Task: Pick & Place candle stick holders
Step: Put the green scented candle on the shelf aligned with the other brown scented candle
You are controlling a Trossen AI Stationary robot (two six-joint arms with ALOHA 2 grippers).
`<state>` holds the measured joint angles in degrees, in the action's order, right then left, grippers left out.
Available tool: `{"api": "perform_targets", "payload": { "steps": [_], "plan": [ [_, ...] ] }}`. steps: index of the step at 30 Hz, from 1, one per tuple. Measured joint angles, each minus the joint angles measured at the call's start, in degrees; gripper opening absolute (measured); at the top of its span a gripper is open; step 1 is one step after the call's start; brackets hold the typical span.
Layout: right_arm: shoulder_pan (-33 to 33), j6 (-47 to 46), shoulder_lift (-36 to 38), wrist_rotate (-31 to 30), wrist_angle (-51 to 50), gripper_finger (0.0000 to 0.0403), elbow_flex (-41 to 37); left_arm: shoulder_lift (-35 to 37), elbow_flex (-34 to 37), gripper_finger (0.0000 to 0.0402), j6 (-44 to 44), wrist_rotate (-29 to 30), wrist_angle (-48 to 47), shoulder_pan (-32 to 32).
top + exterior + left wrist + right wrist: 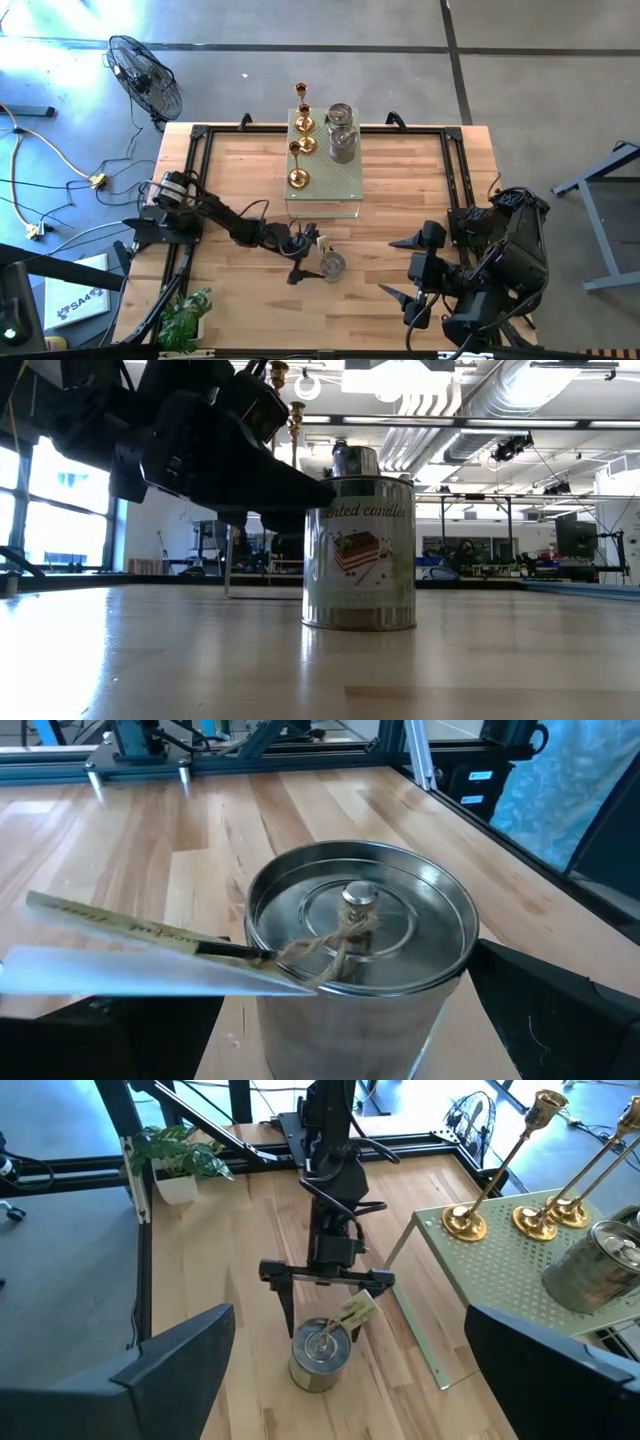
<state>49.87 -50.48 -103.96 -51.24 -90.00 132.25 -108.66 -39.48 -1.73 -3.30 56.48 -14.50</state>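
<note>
A squat silver tin holder [332,266] with a knobbed lid and a paper tag [130,945] on twine stands upright on its base on the wooden table. My left gripper [310,257] is open, with one finger on either side of this tin [360,950]; no touch shows. Three gold holders [300,150] and two more silver tins [342,130] stand on the pale green perforated box [345,185]. My right gripper [398,268] is open and empty, near the table's right near corner, pointing toward the tin [320,1352].
The green box stands at the table's far middle, its near edge [322,212] a short way behind the left gripper. A black frame [195,180] runs along the table's sides. A potted plant [185,315] stands at the near left corner. Bare wood [380,235] lies between the grippers.
</note>
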Motion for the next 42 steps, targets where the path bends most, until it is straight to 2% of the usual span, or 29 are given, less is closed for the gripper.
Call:
{"api": "perform_targets", "payload": {
  "steps": [6,10,19,24,30,42],
  "plan": [
    [-0.09,0.0,0.0,-0.38,-0.02,0.039,0.0,-1.68,0.0,0.0397,0.0,-0.77,1.82,-0.13],
    [-0.63,0.04,0.0,-0.37,-0.02,0.039,0.0,-5.53,-1.73,0.0397,-0.22,-4.55,4.97,-0.11],
    [-2.24,0.61,0.0,1.33,-0.02,0.039,0.0,-14.9,-14.41,0.0397,-0.12,-11.56,4.28,-0.13],
    [-2.67,0.62,0.0,2.16,-0.02,0.039,0.0,-18.68,-20.63,0.0397,-0.06,-14.04,-1.61,-0.13],
    [-2.64,0.61,0.0,2.19,-0.02,0.039,0.0,-18.91,-24.68,0.0397,0.62,-14.16,-10.74,-0.13],
    [-3.04,1.07,0.0,1.75,-0.01,0.0389,0.0,-18.91,-25.42,0.0397,-1.33,-15.5,-11.64,-0.13]
  ]
}}
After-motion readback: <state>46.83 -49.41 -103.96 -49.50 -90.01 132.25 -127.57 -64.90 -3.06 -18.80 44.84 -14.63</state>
